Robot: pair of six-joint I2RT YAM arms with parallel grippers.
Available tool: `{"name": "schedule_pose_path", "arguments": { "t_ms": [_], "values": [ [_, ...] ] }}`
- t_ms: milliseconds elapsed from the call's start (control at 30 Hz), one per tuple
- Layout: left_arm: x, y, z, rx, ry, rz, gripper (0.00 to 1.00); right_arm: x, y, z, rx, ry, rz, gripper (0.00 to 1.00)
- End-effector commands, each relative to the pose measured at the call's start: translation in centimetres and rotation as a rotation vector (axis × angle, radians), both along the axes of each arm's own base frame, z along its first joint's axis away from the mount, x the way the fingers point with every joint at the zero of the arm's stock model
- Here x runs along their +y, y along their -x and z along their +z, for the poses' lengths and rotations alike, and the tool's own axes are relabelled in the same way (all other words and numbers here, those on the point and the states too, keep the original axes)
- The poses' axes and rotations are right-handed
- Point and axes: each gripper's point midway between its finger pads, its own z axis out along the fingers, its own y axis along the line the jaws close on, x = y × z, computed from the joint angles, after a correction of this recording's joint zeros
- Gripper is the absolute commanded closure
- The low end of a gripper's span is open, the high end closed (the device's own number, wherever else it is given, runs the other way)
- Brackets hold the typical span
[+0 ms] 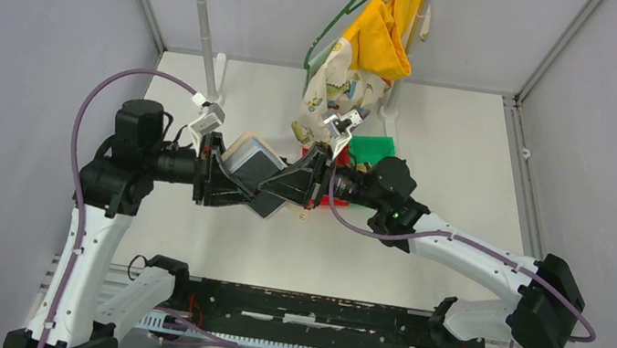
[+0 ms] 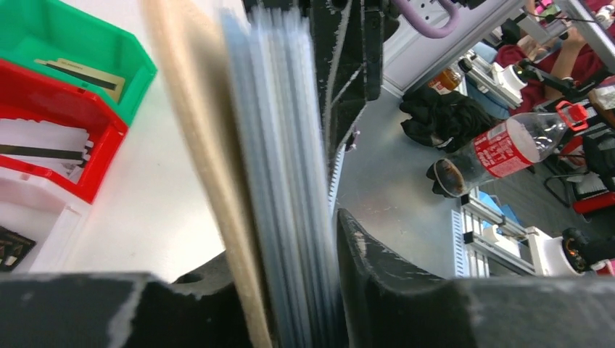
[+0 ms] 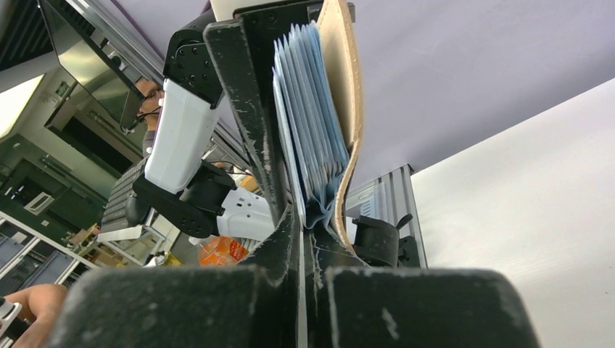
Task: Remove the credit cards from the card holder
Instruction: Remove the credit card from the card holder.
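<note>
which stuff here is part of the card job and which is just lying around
In the job: card holder, card, green bin, red bin, white bin.
Lying about: hung clothes, bottle.

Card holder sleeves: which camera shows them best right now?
Right wrist: the sleeves fan out sharp and edge-on beside the card holder's tan cover. Left wrist shows them close up but blurred. In the top external view the arms mostly hide them.
</note>
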Motion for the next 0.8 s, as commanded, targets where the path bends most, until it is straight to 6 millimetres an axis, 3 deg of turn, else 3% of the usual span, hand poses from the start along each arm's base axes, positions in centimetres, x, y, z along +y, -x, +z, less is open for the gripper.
{"name": "schedule_pose_path", "arguments": {
  "t_ms": [0,67,100,200,233,333,467,700,767],
  "values": [
    [-0.2,-0.7,2.5,-0.113,0.025,0.031,0.71,0.1,-0.2,1.9,-0.057,-0.006,-0.018,1.00],
    [0.1,-2.2,2.4,-0.122,0.019,0.122,0.90,0.1,-0.1,2.1,-0.061,-0.003,-0.007,1.00],
    [0.1,-2.2,2.5,-0.131,0.030,0.132,0.93,0.0,0.0,2.4,-0.064,-0.010,-0.008,0.97],
    [-0.3,-1.0,3.5,-0.117,0.081,0.087,0.94,-0.6,0.1,3.4,-0.062,-0.063,-0.018,0.83],
    [-0.4,-0.8,3.8,-0.103,0.092,0.072,0.95,-1.0,0.1,3.9,-0.056,-0.095,-0.031,0.74],
    [-0.5,-0.6,4.2,-0.092,0.103,0.057,0.95,-1.9,0.0,4.7,-0.013,-0.185,-0.055,0.69],
    [-0.5,0.0,4.1,-0.081,0.108,0.037,0.87,-2.1,-0.4,5.4,0.032,-0.273,-0.056,0.73],
    [-0.5,0.7,3.9,-0.082,0.112,0.018,0.85,-1.4,-1.0,5.7,0.067,-0.312,-0.046,0.73],
    [-0.5,0.7,3.8,-0.080,0.112,0.017,0.84,-1.2,-1.2,5.7,0.068,-0.307,-0.056,0.79]
  ]
}}
